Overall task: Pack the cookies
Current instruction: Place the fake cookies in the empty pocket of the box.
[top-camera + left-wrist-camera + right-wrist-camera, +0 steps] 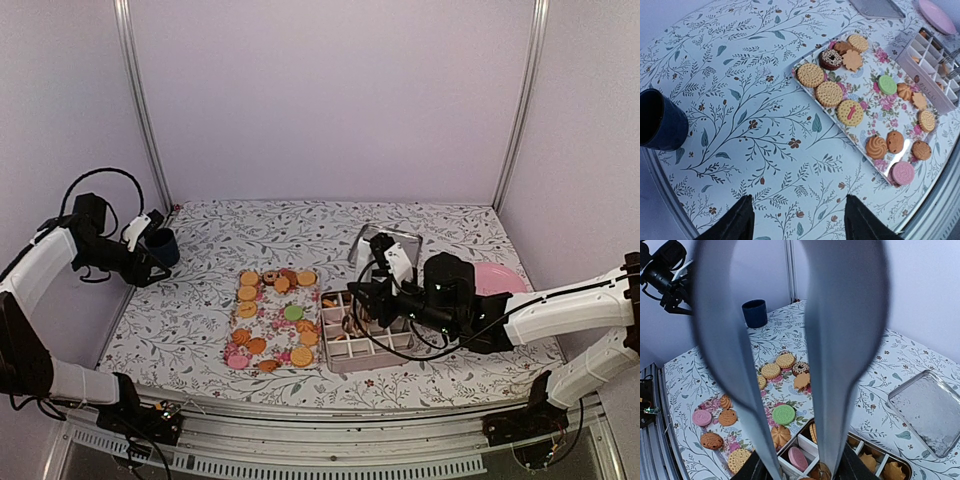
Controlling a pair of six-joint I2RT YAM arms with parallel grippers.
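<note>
1. Plain lilac walls and metal corner posts close in a worktop (220, 240) covered with a leaf-print cloth.
2. The cookies (829, 93) lie spread on a flowered tray (880, 107) midway along the near edge. A few more sit in the divided box (375, 362) just beside it, towards the right edge.
3. A shallow metal tray (927, 410) lies behind the box. A pink plate (500, 275) at the right edge is partly hidden by your right arm. A dark blue cup (660, 120) stands by the left edge.
4. Your left gripper (799, 220) hangs near the cup, fingers wide apart and empty.
5. Your right gripper (378, 292) is over the box. Blurred grey prongs fill its wrist view, so you cannot tell whether it grips anything.
</note>
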